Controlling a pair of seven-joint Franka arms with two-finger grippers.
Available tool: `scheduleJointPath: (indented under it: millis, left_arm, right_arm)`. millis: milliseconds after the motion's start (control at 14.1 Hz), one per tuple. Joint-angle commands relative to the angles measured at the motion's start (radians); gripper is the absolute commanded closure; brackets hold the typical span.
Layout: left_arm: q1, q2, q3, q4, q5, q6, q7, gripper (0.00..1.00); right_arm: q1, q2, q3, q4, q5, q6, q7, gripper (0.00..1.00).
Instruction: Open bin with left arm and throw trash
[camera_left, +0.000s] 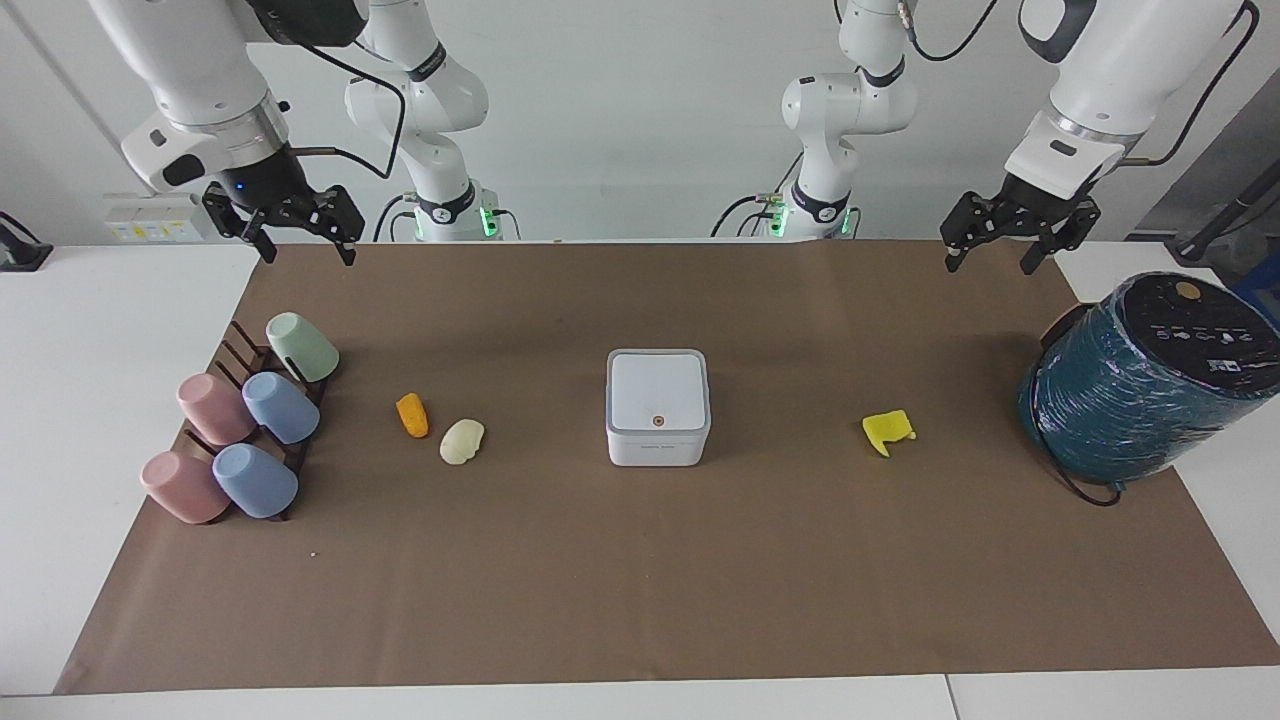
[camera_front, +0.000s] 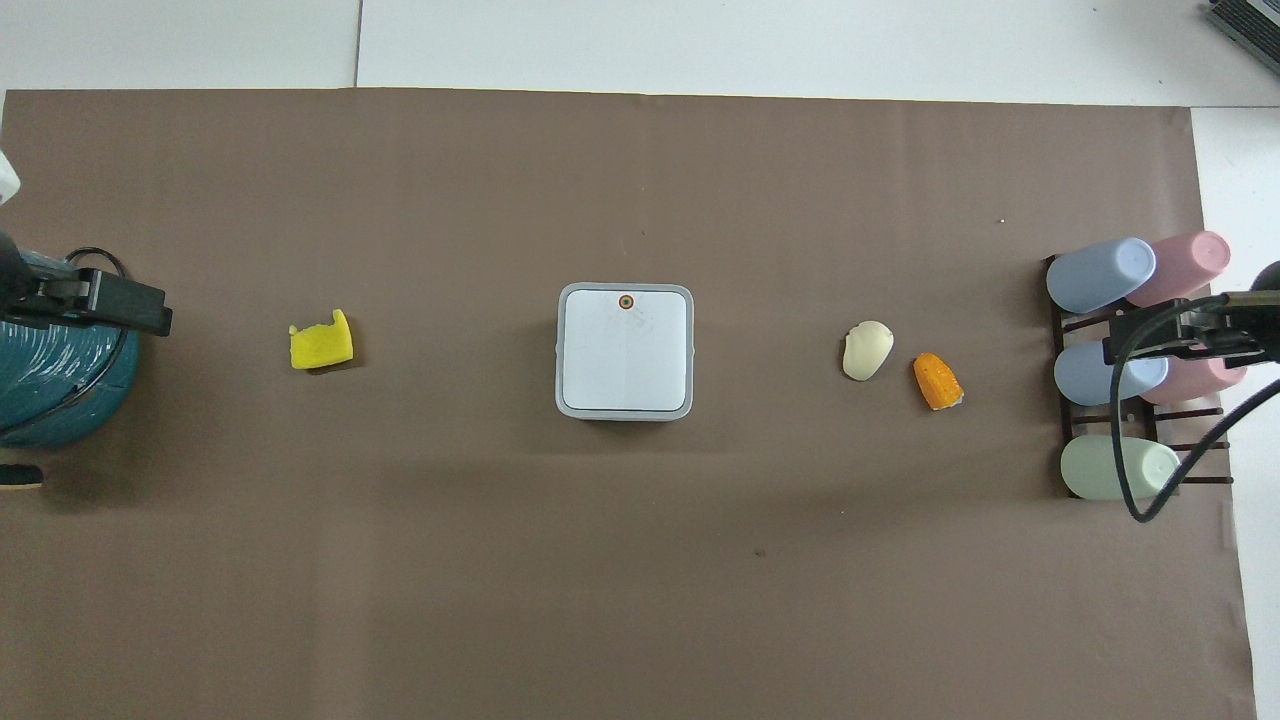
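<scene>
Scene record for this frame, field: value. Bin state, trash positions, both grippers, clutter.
bin: mid-mat, lid shut
yellow trash: on mat, toward left arm's end
cream trash: on mat, toward right arm's end
orange trash: beside cream lump, apart from it
left gripper: open, empty, raised over the teal cylinder
right gripper: open, empty, waiting over the cup rack
cup rack: five cups, right arm's end
teal cylinder: left arm's end
</scene>
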Motion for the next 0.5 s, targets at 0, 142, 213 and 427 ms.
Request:
scheduleJointPath:
  millis: [0,142,213,427]
  left_arm:
    - [-0.027,-0.04,0.004,-0.061,0.003,0.082,-0.011,0.0]
    - [-0.039,-0.038,0.003,-0.064,0.003,0.101,-0.01,0.13]
    - [-0.051,-0.04,0.003,-0.07,0.003,0.113,-0.008,0.25]
    - [-0.099,-0.038,0.003,-0.084,0.003,0.17,-0.007,0.63]
  right_arm:
    - [-0.003,-0.027,0.004,-0.042,0.003,0.022,0.023,0.0]
    - [-0.002,-0.048,0.004,-0.105,0.006,0.122,0.038,0.0]
    - [0.014,-0.048,0.005,-0.13,0.006,0.151,0.061,0.0]
    - [0.057,-0.039,0.005,-0.222,0.008,0.284,0.138,0.0]
